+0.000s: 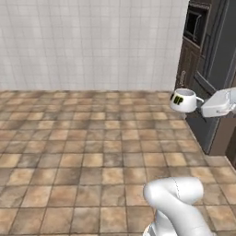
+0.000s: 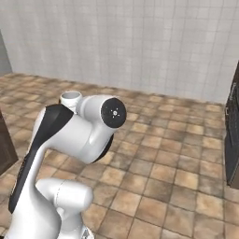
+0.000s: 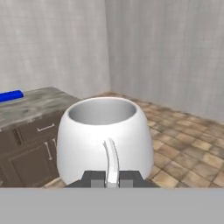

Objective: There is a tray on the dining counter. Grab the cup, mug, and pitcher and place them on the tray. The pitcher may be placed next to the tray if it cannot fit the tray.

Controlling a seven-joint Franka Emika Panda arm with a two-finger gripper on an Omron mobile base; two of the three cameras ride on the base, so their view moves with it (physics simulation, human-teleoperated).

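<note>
Base cams behind arm, left and right, looking down over tiled floor (image 1: 83,152) to white wall; hand cam close behind mug (image 3: 105,140).

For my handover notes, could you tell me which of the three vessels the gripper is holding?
The white mug: the gripper is shut on its handle, carrying it above the floor.

tray (image 3: 10,95) cut off by left edge of hand view; mug (image 2: 71,97) mostly hidden behind arm in right base view.

The mug (image 3: 105,140) hangs above the floor (image 1: 83,152); the tray (image 3: 11,96) lies on the dining counter (image 3: 33,105), left of the mug.
</note>
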